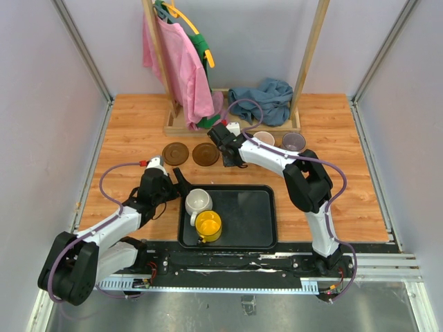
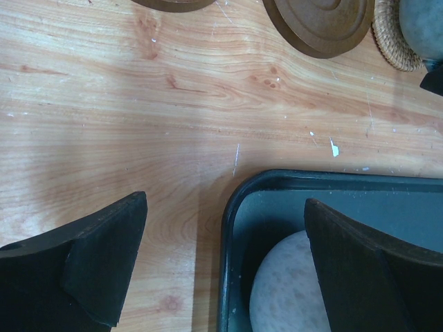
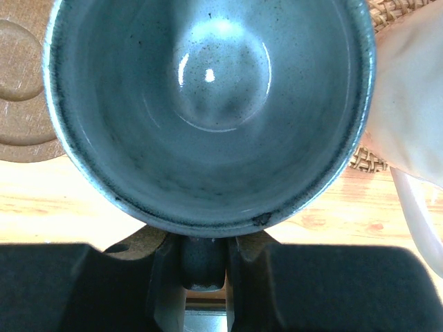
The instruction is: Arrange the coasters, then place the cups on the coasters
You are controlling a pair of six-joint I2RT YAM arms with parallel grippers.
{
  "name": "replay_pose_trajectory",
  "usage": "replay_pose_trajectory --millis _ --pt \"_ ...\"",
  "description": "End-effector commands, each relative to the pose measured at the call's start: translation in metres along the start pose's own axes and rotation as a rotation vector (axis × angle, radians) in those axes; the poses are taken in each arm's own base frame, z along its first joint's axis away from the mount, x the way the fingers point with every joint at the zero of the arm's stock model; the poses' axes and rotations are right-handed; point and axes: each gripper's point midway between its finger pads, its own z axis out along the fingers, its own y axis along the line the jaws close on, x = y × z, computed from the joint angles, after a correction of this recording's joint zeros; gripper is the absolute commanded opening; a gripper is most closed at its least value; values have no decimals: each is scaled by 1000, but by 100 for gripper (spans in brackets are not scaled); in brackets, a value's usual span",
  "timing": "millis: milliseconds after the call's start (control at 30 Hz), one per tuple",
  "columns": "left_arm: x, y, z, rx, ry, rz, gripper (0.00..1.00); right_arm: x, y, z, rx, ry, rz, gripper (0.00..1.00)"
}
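My right gripper (image 3: 203,266) is shut on the handle of the grey cup (image 3: 208,104), which fills the right wrist view; in the top view the arm hides this cup. It stands over a woven coaster (image 2: 393,43); I cannot tell whether it touches it. Two dark brown coasters (image 1: 175,153) (image 1: 205,154) lie to its left. The pale pink cup (image 1: 264,138) and the purple cup (image 1: 293,142) stand to its right. The white cup (image 1: 199,201) and the yellow cup (image 1: 208,225) sit in the black tray (image 1: 242,214). My left gripper (image 1: 178,187) is open over the tray's left rim (image 2: 228,228), beside the white cup (image 2: 291,294).
A wooden rack (image 1: 235,121) with pink and green cloth (image 1: 181,66) and a blue cloth (image 1: 263,97) stands at the back of the table. Grey walls close in both sides.
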Motion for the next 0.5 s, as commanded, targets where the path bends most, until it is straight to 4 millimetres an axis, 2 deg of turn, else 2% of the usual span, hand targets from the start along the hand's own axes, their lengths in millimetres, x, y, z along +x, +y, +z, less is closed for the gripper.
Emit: replay_pose_trajectory --millis 0,200,467 --pt "-4 -6 0 20 -8 20 100 -26 2 -5 -11 -74 50 1" --pt "-3 -6 1 19 -5 20 100 -14 1 -1 -8 -46 59 2" --pt "-2 -5 1 18 -3 18 100 -9 -1 2 -2 -32 55 11"
